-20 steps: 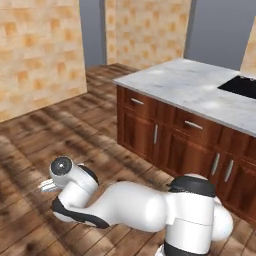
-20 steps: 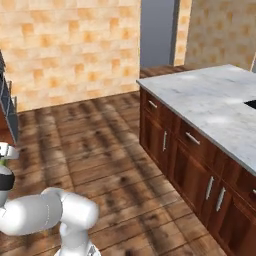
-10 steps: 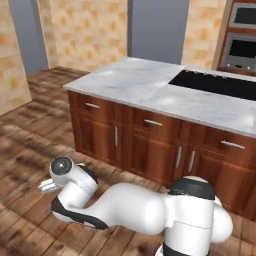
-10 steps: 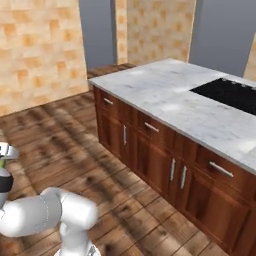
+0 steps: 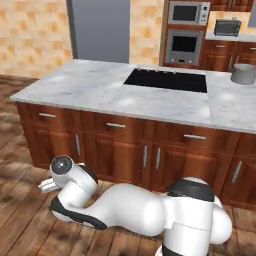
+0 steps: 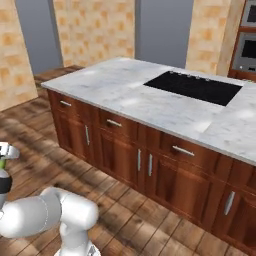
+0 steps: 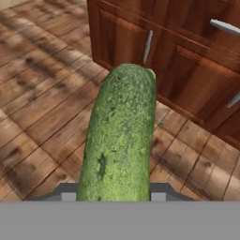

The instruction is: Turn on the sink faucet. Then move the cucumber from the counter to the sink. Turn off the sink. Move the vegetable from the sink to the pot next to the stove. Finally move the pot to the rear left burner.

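Observation:
My gripper (image 7: 112, 197) is shut on the cucumber (image 7: 119, 140), a bumpy dark green vegetable that points away from the hand over the wooden floor. In the left base view the gripper (image 5: 44, 186) hangs low at the left, in front of the island's cabinets, with the arm folded down. The small grey pot (image 5: 243, 73) stands on the white marble counter (image 5: 90, 87) at the far right, beside the black stove (image 5: 167, 79). The stove (image 6: 197, 86) is set into the counter (image 6: 120, 85). The sink and its faucet are out of view.
Reddish-brown cabinets (image 5: 125, 145) with metal handles close off the island's front, near the hand (image 7: 187, 61). Wooden floor (image 6: 45, 125) stretches to the left. A wall oven and microwave (image 5: 186, 32) stand behind the island, with a toaster (image 5: 227, 27) on a far counter.
The whole scene has shifted as the base drove and turned: the island now lies straight ahead, and the stove and pot have come into view. The arm keeps its folded pose, still holding the cucumber.

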Tool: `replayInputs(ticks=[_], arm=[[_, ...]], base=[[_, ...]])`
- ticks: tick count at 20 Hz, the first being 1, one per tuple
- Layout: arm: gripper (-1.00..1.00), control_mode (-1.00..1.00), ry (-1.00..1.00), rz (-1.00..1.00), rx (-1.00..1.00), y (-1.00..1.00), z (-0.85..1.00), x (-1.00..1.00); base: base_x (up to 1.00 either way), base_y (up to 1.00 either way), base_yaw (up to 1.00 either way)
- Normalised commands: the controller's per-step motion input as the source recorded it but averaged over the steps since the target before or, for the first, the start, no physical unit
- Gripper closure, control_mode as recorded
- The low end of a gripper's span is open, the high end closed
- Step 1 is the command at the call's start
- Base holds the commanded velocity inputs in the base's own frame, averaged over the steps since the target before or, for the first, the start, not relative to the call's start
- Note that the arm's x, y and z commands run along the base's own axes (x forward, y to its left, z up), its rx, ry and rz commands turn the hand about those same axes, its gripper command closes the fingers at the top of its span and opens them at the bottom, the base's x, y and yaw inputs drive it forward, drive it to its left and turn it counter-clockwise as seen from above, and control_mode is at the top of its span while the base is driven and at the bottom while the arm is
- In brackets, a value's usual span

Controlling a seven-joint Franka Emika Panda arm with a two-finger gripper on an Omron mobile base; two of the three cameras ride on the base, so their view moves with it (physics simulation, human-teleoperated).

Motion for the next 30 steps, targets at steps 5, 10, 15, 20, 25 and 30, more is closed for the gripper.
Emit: replayInputs(ticks=[5,10,15,20,25,30], arm=[[1.00,1.00,0.00,0.00,0.00,0.00,0.00,0.00],[1.00,1.00,0.00,0.00,0.00,0.00,0.00,0.00],[1.00,1.00,0.00,0.00,0.00,0.00,0.00,0.00],[1.00,1.00,0.00,0.00,0.00,0.00,0.00,0.00],[1.00,1.00,0.00,0.00,0.00,0.00,0.00,0.00],[1.00,1.00,0.00,0.00,0.00,0.00,0.00,0.00]], base=[[0.06,0.08,-0.42],[0.18,0.76,-0.37],[0.22,0.98,-0.31],[0.24,1.00,-0.29],[0.22,1.00,-0.30],[0.20,1.00,-0.30]])
